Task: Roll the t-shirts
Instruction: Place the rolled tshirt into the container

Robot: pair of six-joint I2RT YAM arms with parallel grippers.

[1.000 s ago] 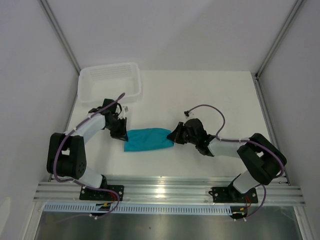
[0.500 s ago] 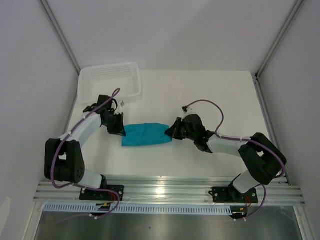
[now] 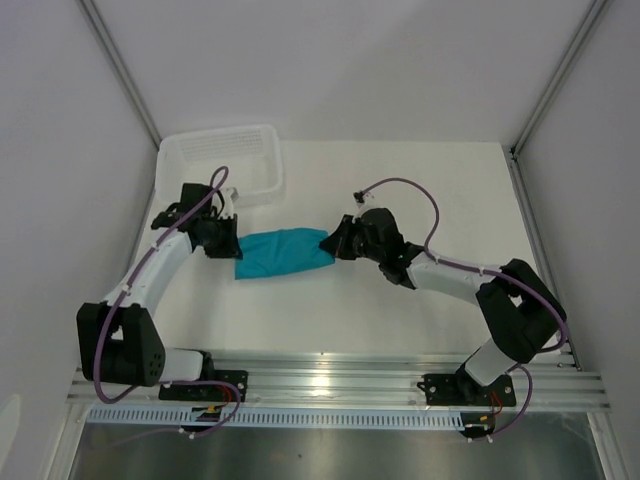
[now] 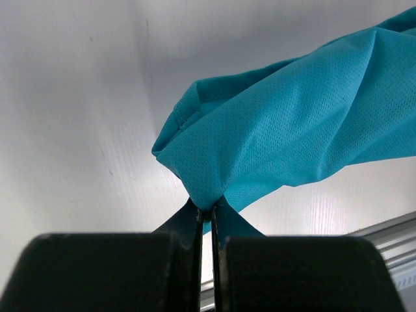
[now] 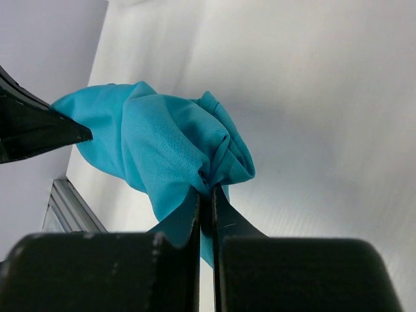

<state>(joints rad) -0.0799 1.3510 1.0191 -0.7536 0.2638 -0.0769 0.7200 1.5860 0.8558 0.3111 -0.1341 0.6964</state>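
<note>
Left hand & right hand each pinch shut on one end of the teal t-shirt, its long axis strung left-right betw. them over left half of worktop.

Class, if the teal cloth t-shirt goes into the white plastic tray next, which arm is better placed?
Probably left: left gripper pinches the teal cloth t-shirt near the white plastic tray; right gripper is farther.

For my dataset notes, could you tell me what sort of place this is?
Probably a lab robot work cell: a white table enclosed by white panels, with a left arm and right arm bolted to an aluminium rail.
</note>
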